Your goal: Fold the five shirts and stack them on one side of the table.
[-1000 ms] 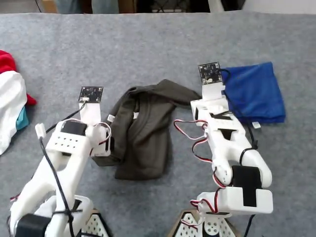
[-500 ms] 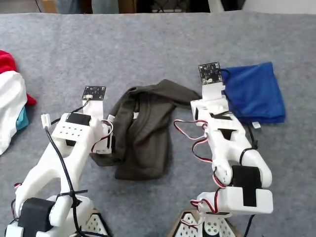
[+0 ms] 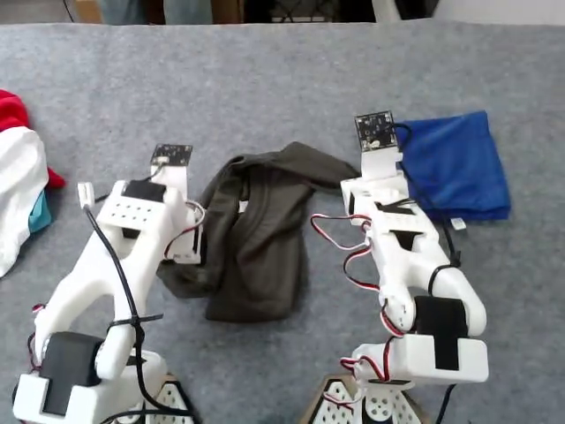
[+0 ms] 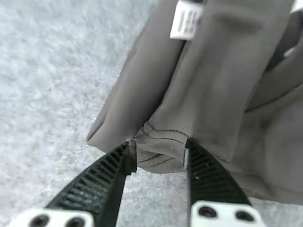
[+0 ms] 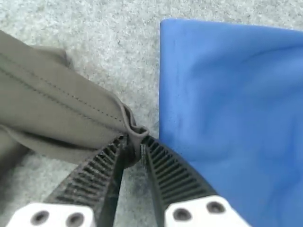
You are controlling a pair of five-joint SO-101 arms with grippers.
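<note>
1 blue shirt (image 3: 455, 163) at right looks folded; 4 remain. Right gripper (image 5: 134, 141) pinches the olive shirt (image 3: 260, 247), left gripper (image 4: 158, 146) part open.

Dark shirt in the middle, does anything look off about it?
Yes. The dark shirt lies bunched and twisted, not flat, with a white tag showing. The right claw pinches one corner beside the blue shirt.

White arms (image 3: 106, 265), black ribbed claws (image 4: 158, 152), red-white cables (image 3: 340, 240).
</note>
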